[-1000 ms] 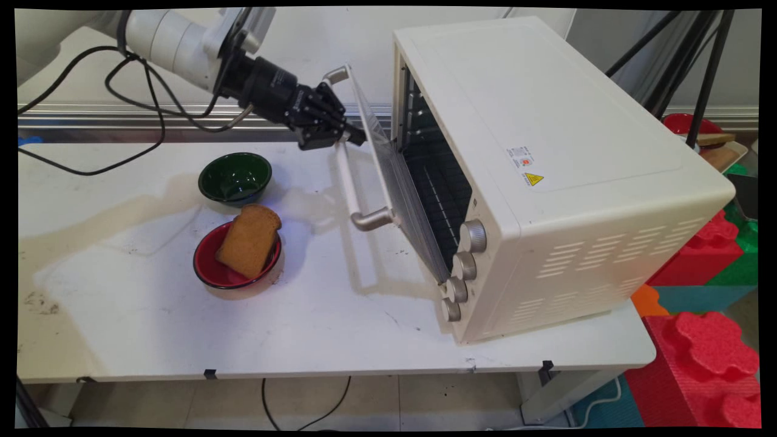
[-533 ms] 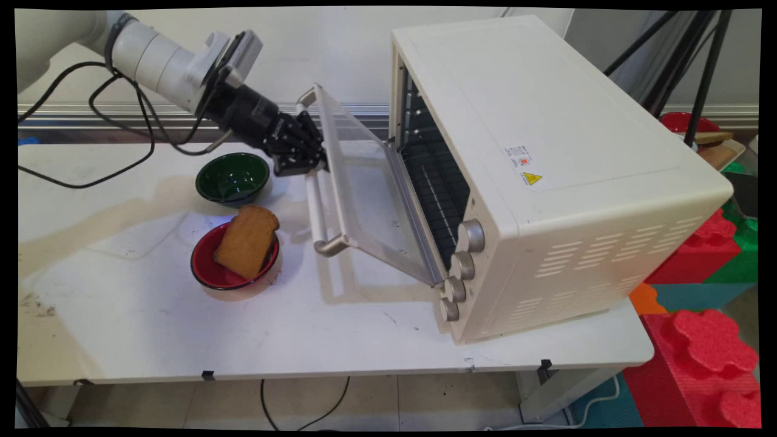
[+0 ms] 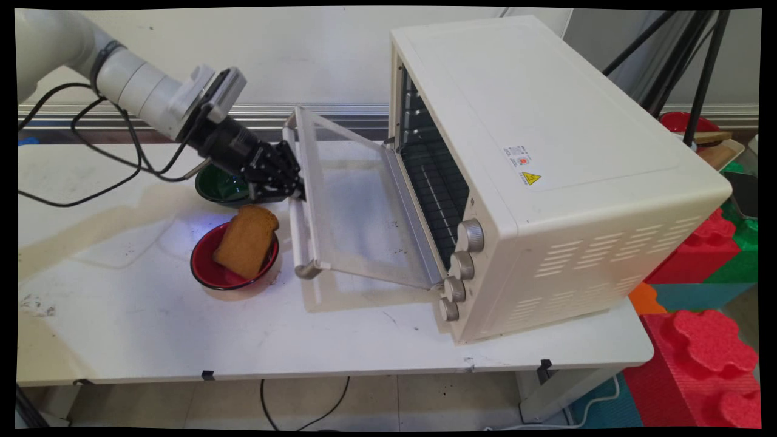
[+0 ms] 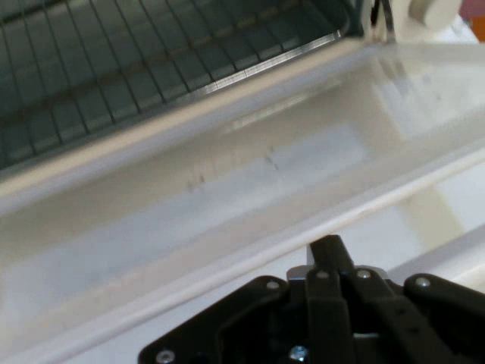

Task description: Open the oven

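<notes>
Swinging lower than a moment ago, the cream toaster oven's glass door (image 3: 355,212) is nearing level, its cream bar handle (image 3: 298,227) hooked by the shut black pincer (image 3: 285,182), which should keep following the hinge's arc, staying above the toast-filled red bowl (image 3: 209,270) on the white tabletop (image 3: 152,328).

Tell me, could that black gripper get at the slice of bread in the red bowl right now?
Probably yes. The bread leans uncovered in the red bowl, just below the gripper, which sits at the open oven door's handle. Nothing stands between them.

A robotics lab: a toaster oven (image 3: 546,176) on a bare white table (image 3: 340,340), foam blocks (image 3: 704,358) and a tripod (image 3: 698,67) at right.
</notes>
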